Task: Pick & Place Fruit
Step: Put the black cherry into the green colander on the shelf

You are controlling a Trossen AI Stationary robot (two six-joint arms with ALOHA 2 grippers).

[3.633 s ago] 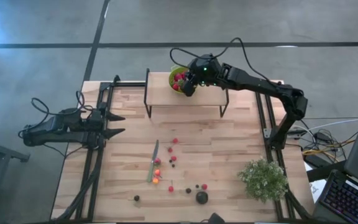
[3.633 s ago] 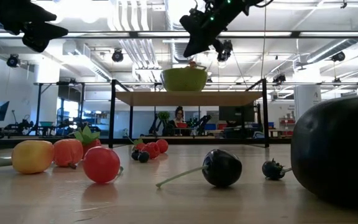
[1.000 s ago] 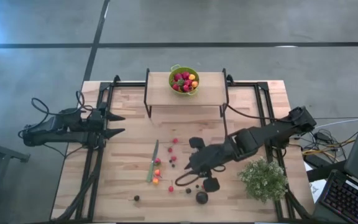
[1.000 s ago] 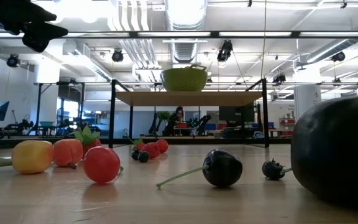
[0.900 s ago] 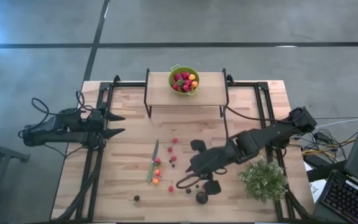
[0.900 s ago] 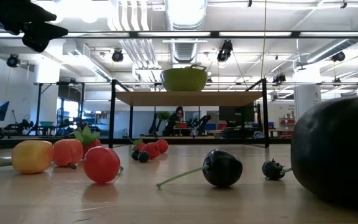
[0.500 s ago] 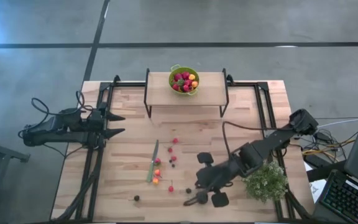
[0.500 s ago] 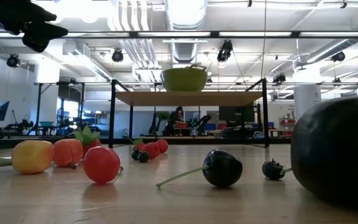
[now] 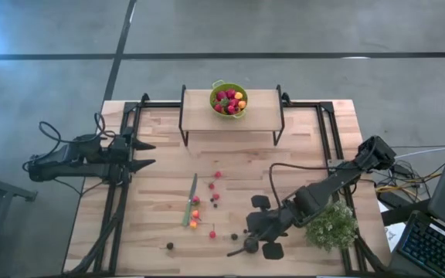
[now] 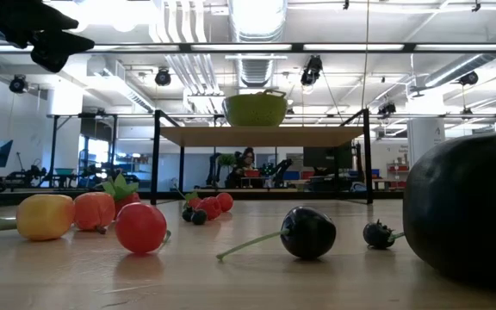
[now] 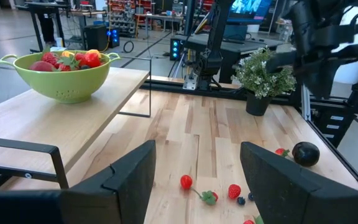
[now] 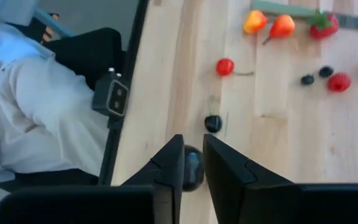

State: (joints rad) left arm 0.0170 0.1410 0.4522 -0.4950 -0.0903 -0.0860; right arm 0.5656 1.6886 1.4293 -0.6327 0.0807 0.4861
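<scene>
Small fruit lies scattered on the wooden table: red berries, orange pieces, a dark stemmed one. The big dark round fruit rests on the table near the front edge. My right gripper slants down above it, open by a narrow gap, nothing held. Through that gap shows a dark round thing that I take for this fruit; in the high view it still shows by the right gripper. A green colander with fruit stands on the raised shelf. My left gripper waits open at the left edge.
A green-handled knife lies left of the berries. A bushy plant stands close to my right arm at the near right. The shelf's black frame spans the far middle. A person in pale clothes stands beyond the near edge.
My right gripper has gone down and toward the table's near edge, past the scattered berries to above the big dark fruit, rolling as it went. The fruit on the table has not moved.
</scene>
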